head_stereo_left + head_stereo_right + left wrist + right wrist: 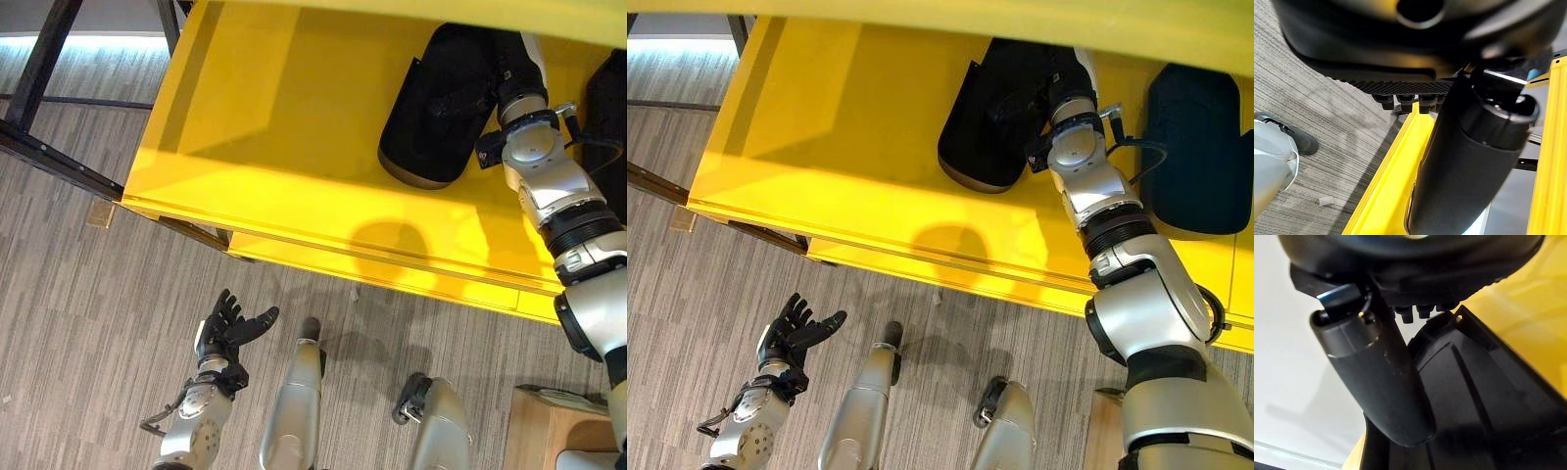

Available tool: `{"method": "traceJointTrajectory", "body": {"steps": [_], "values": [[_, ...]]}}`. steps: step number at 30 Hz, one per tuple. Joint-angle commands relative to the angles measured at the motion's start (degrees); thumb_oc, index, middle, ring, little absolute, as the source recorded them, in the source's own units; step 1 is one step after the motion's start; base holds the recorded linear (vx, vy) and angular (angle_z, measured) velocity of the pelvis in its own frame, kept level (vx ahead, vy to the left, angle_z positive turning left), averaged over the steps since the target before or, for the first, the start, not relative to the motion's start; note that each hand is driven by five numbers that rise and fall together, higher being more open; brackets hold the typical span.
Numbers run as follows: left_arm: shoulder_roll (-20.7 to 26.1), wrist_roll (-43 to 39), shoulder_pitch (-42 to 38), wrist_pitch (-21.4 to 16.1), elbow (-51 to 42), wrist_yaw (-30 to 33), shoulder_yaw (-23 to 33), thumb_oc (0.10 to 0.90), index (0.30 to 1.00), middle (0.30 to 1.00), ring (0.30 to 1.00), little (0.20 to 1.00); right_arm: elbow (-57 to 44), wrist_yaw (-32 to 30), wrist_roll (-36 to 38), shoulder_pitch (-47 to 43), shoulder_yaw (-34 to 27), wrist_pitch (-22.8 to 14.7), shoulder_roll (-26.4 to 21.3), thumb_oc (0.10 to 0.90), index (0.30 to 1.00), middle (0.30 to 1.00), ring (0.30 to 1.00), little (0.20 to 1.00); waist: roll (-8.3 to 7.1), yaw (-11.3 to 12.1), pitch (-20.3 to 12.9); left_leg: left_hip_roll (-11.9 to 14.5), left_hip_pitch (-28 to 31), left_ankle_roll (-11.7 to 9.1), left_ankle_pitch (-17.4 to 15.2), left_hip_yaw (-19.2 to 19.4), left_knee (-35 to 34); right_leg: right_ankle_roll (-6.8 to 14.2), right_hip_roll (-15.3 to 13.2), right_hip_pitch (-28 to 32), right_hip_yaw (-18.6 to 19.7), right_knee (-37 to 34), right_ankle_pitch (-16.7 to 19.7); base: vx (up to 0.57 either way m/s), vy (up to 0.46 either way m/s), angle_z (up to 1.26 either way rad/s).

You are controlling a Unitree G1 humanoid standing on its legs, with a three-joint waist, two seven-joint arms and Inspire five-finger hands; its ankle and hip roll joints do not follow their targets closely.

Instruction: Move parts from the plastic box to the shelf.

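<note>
A black moulded part [426, 137] lies on the yellow shelf [274, 147], its rounded end toward the front edge. My right arm reaches over the shelf, and my right hand [1024, 98] hovers open over that part. In the right wrist view the thumb [1376, 377] and fingers look straight and are clear of the part's ribbed black surface [1488, 396]. My left hand [227, 328] hangs low over the floor in front of the shelf. It is open, with its fingers spread, and holds nothing.
A second black part [1195, 147] lies further right on the shelf. A black metal frame [49, 59] stands at the upper left. A tan box corner [549, 431] shows at the lower right. Grey carpet lies below the shelf's front lip.
</note>
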Motion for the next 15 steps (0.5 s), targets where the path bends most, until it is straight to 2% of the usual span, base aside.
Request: {"method": "traceJointTrajectory", "body": {"steps": [1, 15], "values": [[5.5, -1.2, 1.4, -5.9, -6.6, -0.9, 3.0, 0.900, 1.000, 1.000, 1.000, 1.000, -1.4, -0.5, -2.3, -14.3, 3.4, -5.3, -3.3, 0.900, 1.000, 1.000, 1.000, 1.000, -1.49, 2.2, -1.5, 1.1, 2.7, 3.0, -6.5, -1.1, 3.3, 0.9, 0.4, 1.9, 2.9, -4.4, 5.2, 0.00, 0.000, 0.00], [5.8, -1.4, 1.5, -6.0, -6.3, -0.9, 3.3, 0.900, 1.000, 1.000, 1.000, 1.000, -0.9, -0.4, -2.8, -15.2, 4.3, -5.3, -2.5, 0.900, 1.000, 1.000, 1.000, 1.000, -1.72, 2.5, -1.5, 1.1, 2.5, 3.0, -6.3, -1.3, 3.2, 0.9, 0.3, 1.9, 2.7, -4.4, 5.2, 0.00, 0.000, 0.00]]}}
